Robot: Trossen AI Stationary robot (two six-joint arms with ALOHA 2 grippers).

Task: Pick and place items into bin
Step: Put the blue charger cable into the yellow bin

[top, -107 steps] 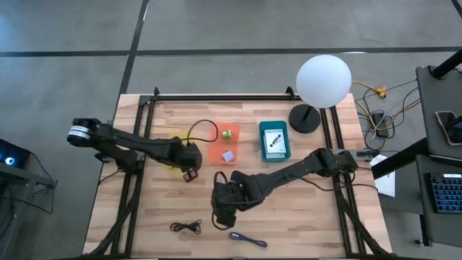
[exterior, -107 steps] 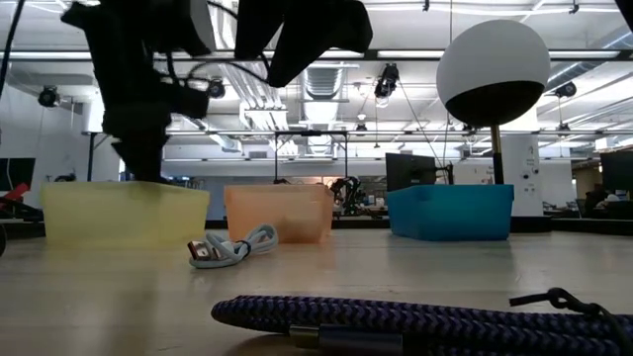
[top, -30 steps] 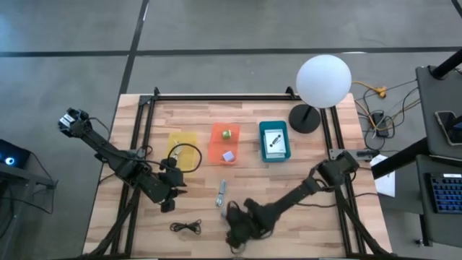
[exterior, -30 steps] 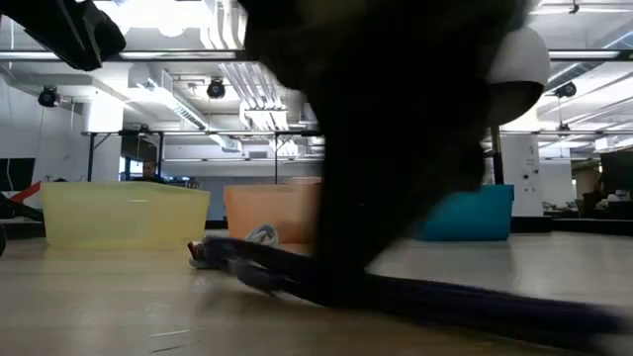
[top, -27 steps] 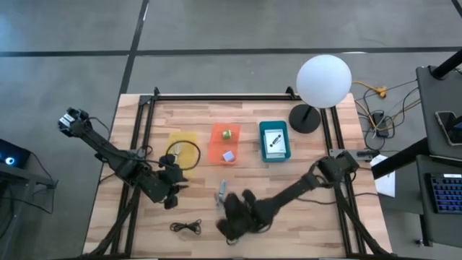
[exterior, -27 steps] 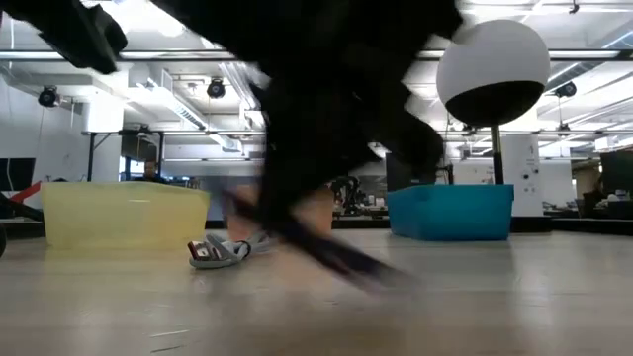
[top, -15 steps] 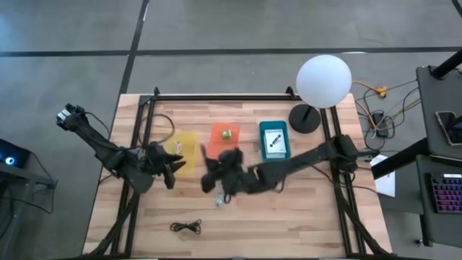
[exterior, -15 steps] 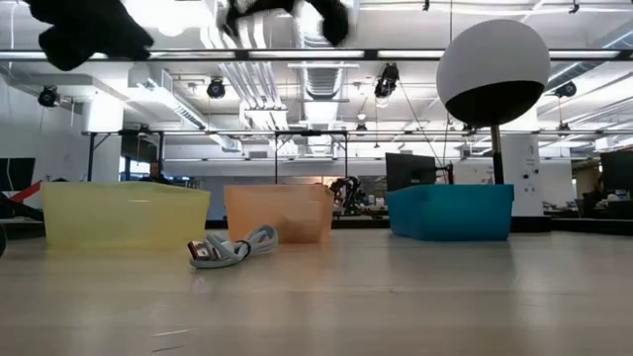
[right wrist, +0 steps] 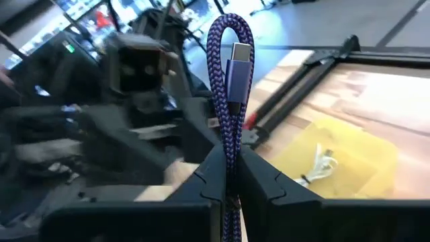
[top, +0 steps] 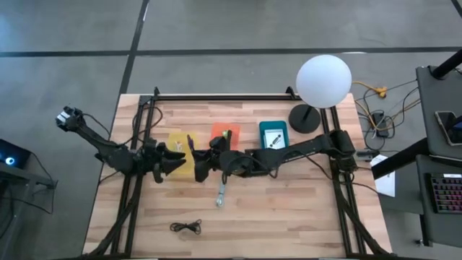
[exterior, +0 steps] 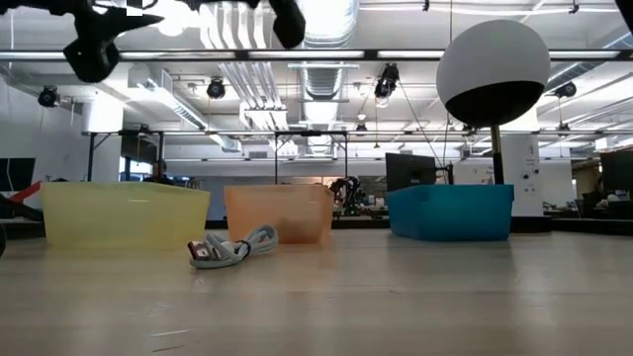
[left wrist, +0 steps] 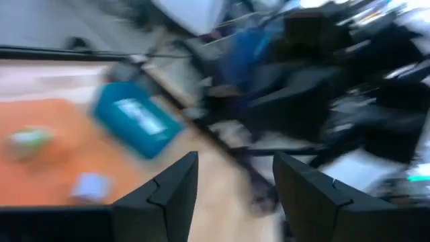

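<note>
The left gripper (top: 172, 160) is hovering at the yellow bin (top: 182, 149), at its left edge. Its fingers (left wrist: 176, 195) are standing apart and are gripping nothing. A white cord (right wrist: 321, 165) is lying in that bin.

Just right of it, the right gripper (top: 196, 165) is hanging between the yellow bin and the orange bin (top: 224, 141). Its fingers (right wrist: 213, 180) are pinching a purple cord (right wrist: 228, 74), which is looping up above them with its metal plug showing. Both grippers are staying high above the table (exterior: 396, 297), up at the top edge of the low view.

The orange bin is holding a green ball (top: 226, 134) and a lavender cube (left wrist: 91, 186). A pale, coiled cord (top: 220, 194) is lying on the table in front of the orange bin, near it but apart. A black cord (top: 186, 227) is lying well nearer the front edge, apart from everything else.

Further right, the teal bin (top: 273, 137) is holding a white card (top: 273, 138) with black print. The globe lamp (top: 323, 81) is standing at the back right corner, just beside the teal bin.
</note>
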